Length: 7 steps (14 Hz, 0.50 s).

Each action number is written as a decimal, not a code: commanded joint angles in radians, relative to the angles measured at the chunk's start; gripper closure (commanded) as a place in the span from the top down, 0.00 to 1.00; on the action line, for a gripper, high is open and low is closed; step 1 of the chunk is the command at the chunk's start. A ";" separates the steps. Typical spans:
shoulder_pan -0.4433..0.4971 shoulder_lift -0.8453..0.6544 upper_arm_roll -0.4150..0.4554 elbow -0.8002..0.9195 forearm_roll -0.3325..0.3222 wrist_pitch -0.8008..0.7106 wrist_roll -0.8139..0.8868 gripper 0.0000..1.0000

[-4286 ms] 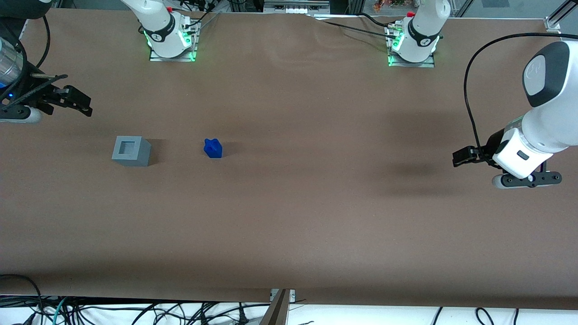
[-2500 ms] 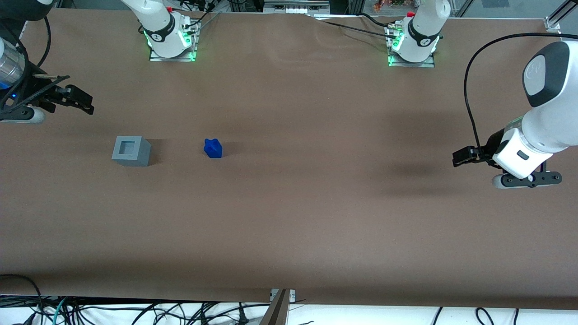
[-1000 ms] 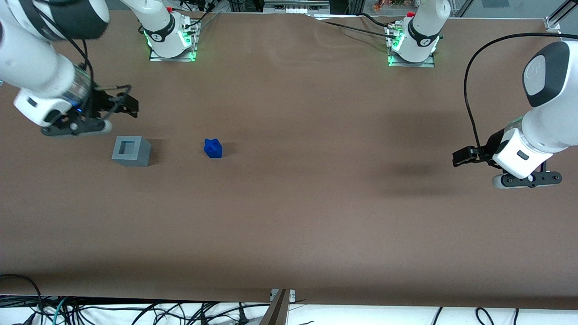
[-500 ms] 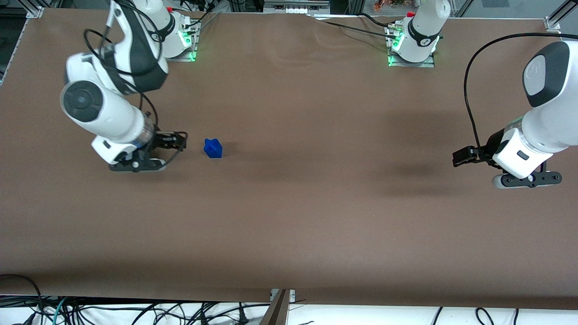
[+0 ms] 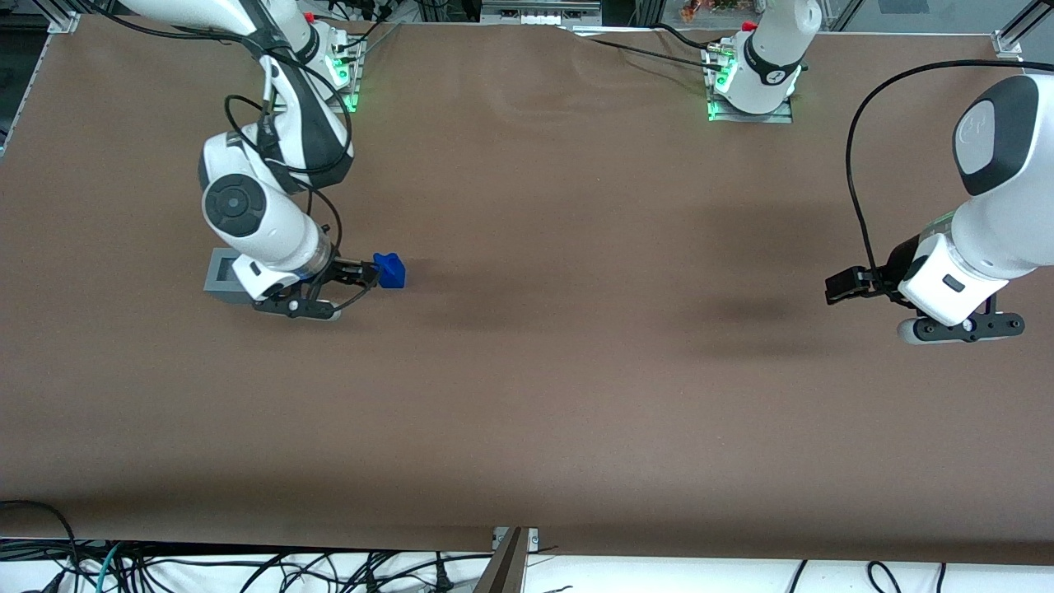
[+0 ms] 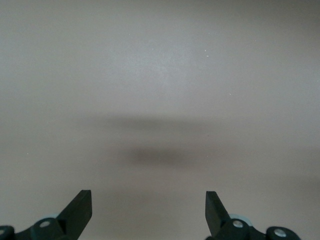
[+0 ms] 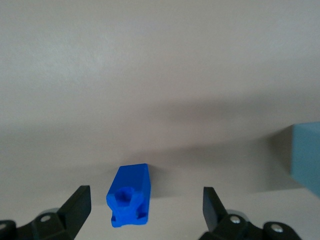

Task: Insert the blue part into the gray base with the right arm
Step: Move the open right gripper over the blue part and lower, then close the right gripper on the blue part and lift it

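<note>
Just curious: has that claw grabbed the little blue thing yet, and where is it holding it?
No. The gripper is open, empty, with the blue part between its fingers, untouched.

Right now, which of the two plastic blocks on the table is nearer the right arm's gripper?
The blue part: the open gripper hangs right beside it, while the gray base lies partly hidden under the arm's wrist.

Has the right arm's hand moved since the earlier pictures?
Yes. The hand came from the working arm's table end, crossing over the gray base, to the blue part.
</note>
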 commanded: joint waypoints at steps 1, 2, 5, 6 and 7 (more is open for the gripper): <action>0.030 -0.039 0.002 -0.107 -0.010 0.102 0.090 0.99; 0.040 -0.039 0.002 -0.124 -0.011 0.118 0.095 0.99; 0.061 -0.040 0.002 -0.146 -0.036 0.130 0.109 0.99; 0.063 -0.039 0.004 -0.161 -0.059 0.148 0.109 0.99; 0.069 -0.040 0.004 -0.193 -0.066 0.197 0.109 0.99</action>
